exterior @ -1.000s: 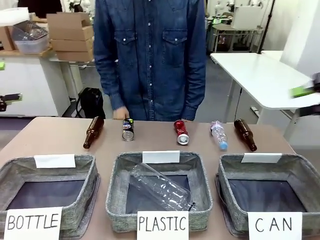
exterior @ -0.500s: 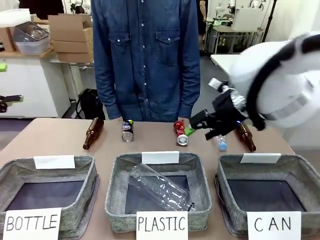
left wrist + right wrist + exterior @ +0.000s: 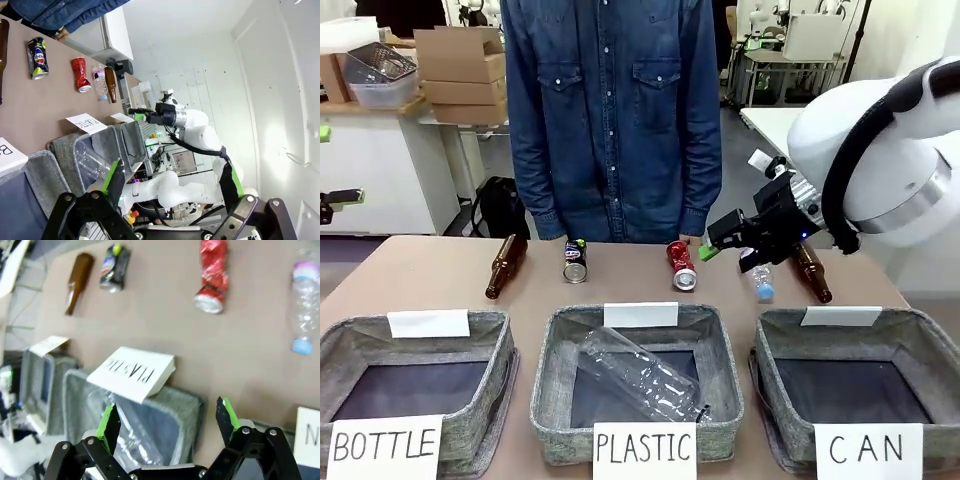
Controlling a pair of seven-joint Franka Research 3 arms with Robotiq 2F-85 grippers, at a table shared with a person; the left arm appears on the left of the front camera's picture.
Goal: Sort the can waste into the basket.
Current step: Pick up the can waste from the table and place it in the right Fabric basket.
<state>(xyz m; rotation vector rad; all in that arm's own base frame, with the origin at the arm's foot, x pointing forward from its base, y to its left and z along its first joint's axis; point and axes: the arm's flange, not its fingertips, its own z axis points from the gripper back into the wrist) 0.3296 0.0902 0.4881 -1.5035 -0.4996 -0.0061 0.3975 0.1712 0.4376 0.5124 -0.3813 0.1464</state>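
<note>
Can waste, a red can (image 3: pixel 682 266) and a dark can (image 3: pixel 576 260), lies along the bench's (image 3: pixel 430 275) far edge, well apart from the basket (image 3: pixel 922 345). The right tool (image 3: pixel 167 420) hovers spread and empty, seemingly nearer the red can than the small plastic bottle (image 3: pixel 758 272). Closing there would catch only air. The left tool (image 3: pixel 172 180) is released too.

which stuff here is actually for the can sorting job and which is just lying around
For the job:
red can
dark can
CAN basket
right gripper, open

Just lying about:
left brown bottle
right brown bottle
small clear bottle
PLASTIC bin, with a big clear bottle in it
BOTTLE bin
</note>
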